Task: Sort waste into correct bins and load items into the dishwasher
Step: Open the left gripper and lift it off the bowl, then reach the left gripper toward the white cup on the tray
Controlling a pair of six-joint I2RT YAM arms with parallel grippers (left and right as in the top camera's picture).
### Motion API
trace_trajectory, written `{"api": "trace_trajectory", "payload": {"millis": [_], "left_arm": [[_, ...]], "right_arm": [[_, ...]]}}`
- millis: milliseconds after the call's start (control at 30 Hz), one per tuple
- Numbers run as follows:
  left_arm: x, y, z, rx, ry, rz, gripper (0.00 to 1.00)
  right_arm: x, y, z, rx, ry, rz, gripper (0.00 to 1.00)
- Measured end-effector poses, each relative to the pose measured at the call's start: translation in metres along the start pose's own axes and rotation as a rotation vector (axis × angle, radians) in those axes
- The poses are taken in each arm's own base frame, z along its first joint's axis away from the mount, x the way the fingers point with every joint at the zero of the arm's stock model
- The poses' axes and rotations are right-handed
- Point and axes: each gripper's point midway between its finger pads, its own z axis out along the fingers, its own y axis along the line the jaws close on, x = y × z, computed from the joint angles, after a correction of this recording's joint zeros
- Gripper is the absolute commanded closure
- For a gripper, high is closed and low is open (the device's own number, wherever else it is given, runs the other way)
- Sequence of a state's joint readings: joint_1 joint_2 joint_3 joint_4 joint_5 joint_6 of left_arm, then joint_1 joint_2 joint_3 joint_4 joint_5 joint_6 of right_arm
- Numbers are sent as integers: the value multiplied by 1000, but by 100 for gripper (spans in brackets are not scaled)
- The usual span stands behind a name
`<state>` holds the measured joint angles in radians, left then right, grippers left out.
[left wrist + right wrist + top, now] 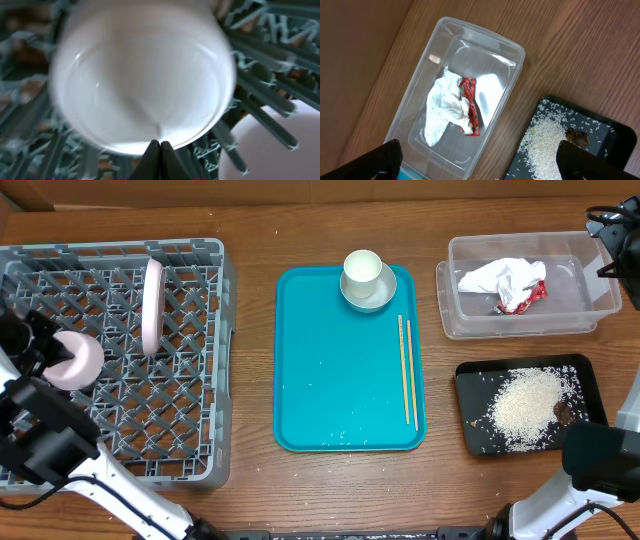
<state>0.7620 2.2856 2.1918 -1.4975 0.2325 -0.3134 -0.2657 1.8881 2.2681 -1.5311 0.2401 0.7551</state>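
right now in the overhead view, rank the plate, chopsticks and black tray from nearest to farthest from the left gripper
From the left gripper, pinching a bowl over the dish rack:
1. plate, upright in the same rack
2. chopsticks, on the teal tray mid-table
3. black tray with rice, far end of the table

A grey lattice rack (120,248), a teal tray (340,380), a red wrapper (470,102) and a pinkish-white bowl (140,75) at the left fingers (152,162) were seen.
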Motion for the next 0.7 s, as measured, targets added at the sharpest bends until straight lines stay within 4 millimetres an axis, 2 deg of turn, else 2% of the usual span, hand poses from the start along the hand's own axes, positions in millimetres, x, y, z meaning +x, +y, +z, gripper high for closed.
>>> {"api": "trace_trajectory", "payload": {"millis": [67, 200, 267, 300, 367, 433, 533, 567, 633, 667, 700], "left_arm": [[0, 12, -9, -7, 4, -62, 96], [-12, 38, -42, 26, -44, -192, 96], [-18, 45, -66, 100, -84, -238, 96], [-17, 42, -76, 149, -93, -232, 96], [-5, 23, -98, 285, -85, -186, 96], [16, -10, -125, 453, -65, -84, 96], [52, -68, -171, 692, -89, 145, 76], [69, -88, -186, 754, -96, 228, 67], [107, -126, -207, 837, -98, 391, 30], [133, -146, -216, 871, -92, 489, 16], [159, -163, -222, 890, -80, 578, 11]], "right_arm": [[0, 0, 0, -1, 0, 1, 0], [0, 0, 0, 0, -1, 1, 0], [0, 0, 0, -1, -1, 1, 0], [0, 0, 0, -1, 0, 0, 0], [0, 0, 0, -1, -1, 0, 0], [0, 0, 0, -1, 0, 0, 0], [0, 0, 0, -1, 0, 0, 0], [0, 0, 0, -1, -1, 1, 0], [0, 0, 0, -1, 0, 0, 0], [0, 0, 0, 0, 0, 1, 0], [0, 0, 0, -1, -1, 1, 0]]}}
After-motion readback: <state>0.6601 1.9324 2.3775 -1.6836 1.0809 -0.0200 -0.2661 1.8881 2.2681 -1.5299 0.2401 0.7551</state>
